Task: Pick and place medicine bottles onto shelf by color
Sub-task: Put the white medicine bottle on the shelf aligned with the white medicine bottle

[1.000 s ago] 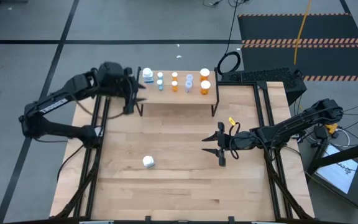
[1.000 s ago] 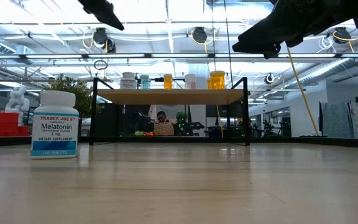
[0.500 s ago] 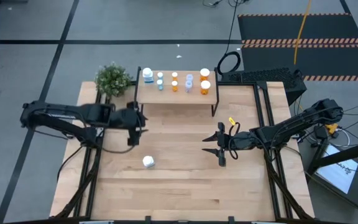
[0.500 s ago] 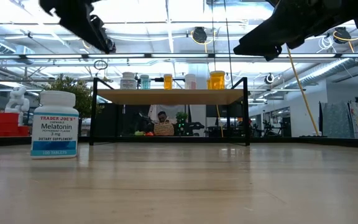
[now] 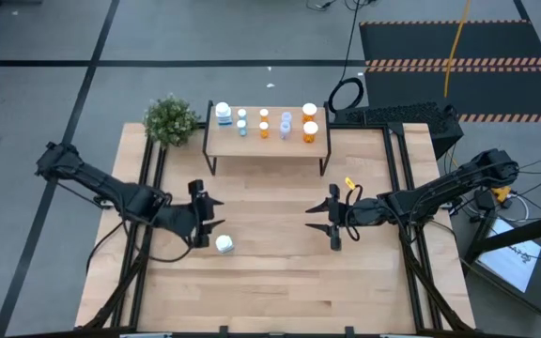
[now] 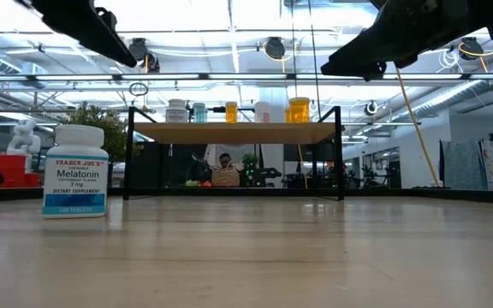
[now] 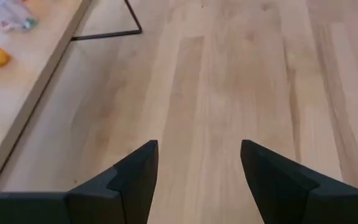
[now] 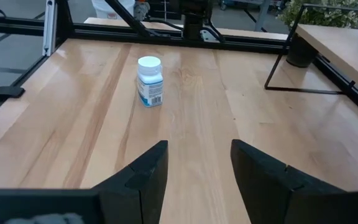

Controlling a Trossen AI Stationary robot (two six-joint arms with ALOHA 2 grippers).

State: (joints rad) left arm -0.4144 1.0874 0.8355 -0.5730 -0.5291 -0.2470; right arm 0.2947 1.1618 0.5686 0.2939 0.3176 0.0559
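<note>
One white medicine bottle [image 5: 224, 244] with a blue label stands upright on its base on the table, left of the middle; it also shows in the low view [image 6: 75, 171] and the right wrist view [image 8: 149, 81]. Several more bottles stand on the shelf [image 5: 266, 143] at the far edge, white and pale blue ones at its left, orange ones toward its right. My left gripper [image 5: 213, 215] hovers open just beyond the lone bottle, with only bare wood between its fingers [image 7: 199, 162]. My right gripper [image 5: 314, 219] stays open above the table's right half [image 8: 199, 158], pointing toward that bottle.
A small potted plant [image 5: 170, 120] stands at the table's far left corner, beside the shelf's left end. A black keyboard-like unit [image 5: 393, 115] sits behind the far right corner. Bare wood lies between the two grippers and toward the near edge.
My left arm has swung from the shelf's left end toward the table's near edge and come down, so its gripper now hovers close beside the lone white bottle. The potted plant that the arm covered shows again. The bottle has stayed put.
</note>
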